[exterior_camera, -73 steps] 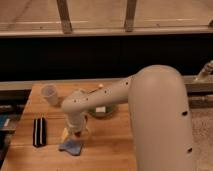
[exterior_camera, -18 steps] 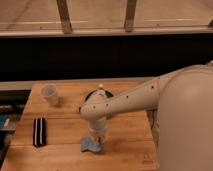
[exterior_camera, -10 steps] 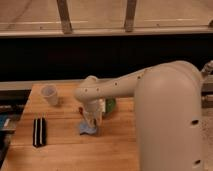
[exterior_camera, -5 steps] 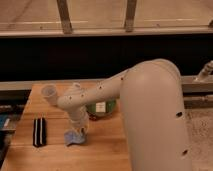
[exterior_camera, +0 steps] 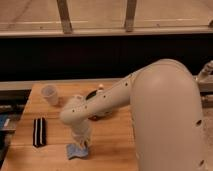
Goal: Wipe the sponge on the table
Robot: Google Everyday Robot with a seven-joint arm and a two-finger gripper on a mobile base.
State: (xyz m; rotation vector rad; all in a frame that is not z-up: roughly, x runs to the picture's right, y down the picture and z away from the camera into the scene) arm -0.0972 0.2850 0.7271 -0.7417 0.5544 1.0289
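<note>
Sponge (exterior_camera: 76,151) (light blue) lies on the table (exterior_camera: 117,145), apparently pinched by the closed gripper (exterior_camera: 83,145) above it.

The one camera looks obliquely down across the table (exterior_camera: 117,142) toward its far edge. It sits close, with the arm (exterior_camera: 165,115) filling the right side and the closed gripper (exterior_camera: 80,144) on the sponge (exterior_camera: 75,151) at the near edge.

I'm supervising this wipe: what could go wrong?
The gripper, shut on the small light-blue rectangular sponge, presses on the light-brown wooden table close to the black-and-white striped oblong block; a wide stroke could knock it. The elbow of the white arm sits near the white cup and might tip it.
</note>
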